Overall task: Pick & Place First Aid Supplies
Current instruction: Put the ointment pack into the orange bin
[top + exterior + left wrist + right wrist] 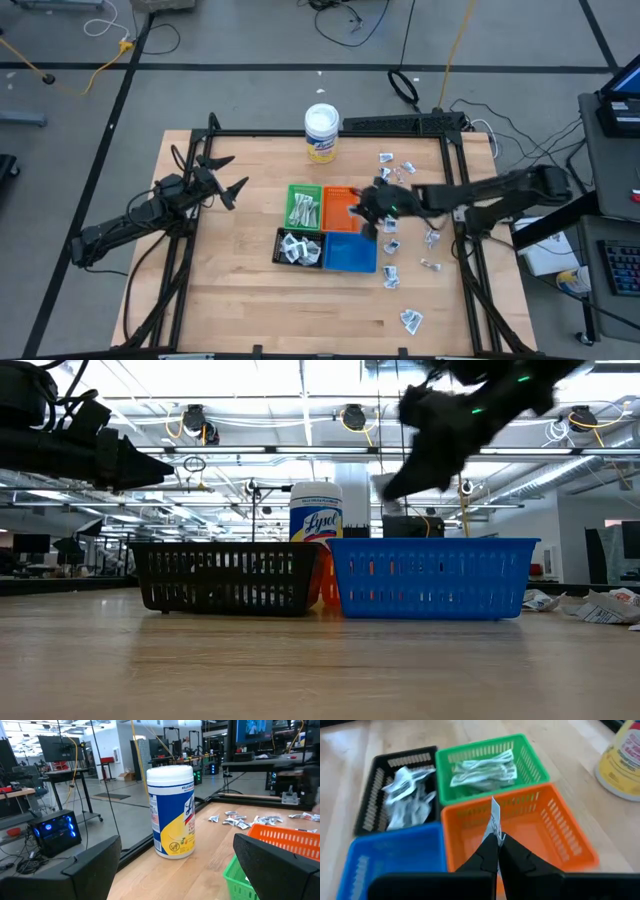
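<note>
sorting is partly done: green tray [485, 767] and black tray [400, 790] hold supplies, loose packets [410, 320] remain, apparently many, while right gripper [496, 840] is clamped on a packet [494, 817] above the orange tray [560, 835]; left gripper [228, 178] waits with fingers apart.

White tub [171, 810] upright on table [200, 875], scattered packets [235, 820] beyond, orange tray [290, 837], green tray [240, 880]

"Lysol" on the tub [316, 512]

Tub [322, 132] behind four trays [326, 229]; packets [404, 262] scattered right (on table [230, 290]).
</note>
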Controlling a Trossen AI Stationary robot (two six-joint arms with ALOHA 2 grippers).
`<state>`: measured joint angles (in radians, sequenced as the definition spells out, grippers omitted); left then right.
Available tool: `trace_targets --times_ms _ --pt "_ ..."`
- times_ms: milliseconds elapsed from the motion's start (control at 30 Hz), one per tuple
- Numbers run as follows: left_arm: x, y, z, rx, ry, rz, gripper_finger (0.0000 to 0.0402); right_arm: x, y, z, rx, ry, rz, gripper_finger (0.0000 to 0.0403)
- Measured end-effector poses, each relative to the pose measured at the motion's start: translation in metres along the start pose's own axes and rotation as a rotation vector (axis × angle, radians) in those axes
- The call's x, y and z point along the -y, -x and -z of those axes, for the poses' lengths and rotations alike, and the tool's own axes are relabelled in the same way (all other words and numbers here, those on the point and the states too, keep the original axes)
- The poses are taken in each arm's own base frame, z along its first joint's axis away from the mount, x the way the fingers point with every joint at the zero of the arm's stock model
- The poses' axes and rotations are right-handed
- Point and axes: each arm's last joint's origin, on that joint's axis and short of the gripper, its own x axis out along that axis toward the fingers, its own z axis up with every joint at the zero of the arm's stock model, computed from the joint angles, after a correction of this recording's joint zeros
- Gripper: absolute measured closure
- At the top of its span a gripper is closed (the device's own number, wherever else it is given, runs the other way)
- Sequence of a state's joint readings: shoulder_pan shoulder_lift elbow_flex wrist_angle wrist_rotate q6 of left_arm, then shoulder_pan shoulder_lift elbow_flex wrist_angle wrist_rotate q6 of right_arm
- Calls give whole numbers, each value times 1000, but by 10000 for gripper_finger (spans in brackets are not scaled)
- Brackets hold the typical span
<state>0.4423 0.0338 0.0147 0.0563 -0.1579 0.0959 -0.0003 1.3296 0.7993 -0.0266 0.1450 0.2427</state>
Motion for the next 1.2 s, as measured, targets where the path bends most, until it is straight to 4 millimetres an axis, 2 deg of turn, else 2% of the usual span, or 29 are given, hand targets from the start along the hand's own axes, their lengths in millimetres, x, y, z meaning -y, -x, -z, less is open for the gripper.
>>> trace_targets --times_ms 200,367,600,867,1067,1200 --pt "0 0 0 0 0 0 9 28 -29 -28 -43 -24 0 403" --pt "0 0 0 0 0 1 9 49 -44 -48 -214 -51 24 403" --pt "0 0 0 0 0 1 9 59 -72 -70 -403 -66 -57 403" --pt "0 0 0 0 0 0 9 60 -105 -66 -587 -47 -78 403" --pt "0 0 0 0 0 0 9 60 -113 -56 -652 -50 -75 401" --pt "0 0 0 0 0 0 9 59 -112 -56 -659 -47 -76 375"
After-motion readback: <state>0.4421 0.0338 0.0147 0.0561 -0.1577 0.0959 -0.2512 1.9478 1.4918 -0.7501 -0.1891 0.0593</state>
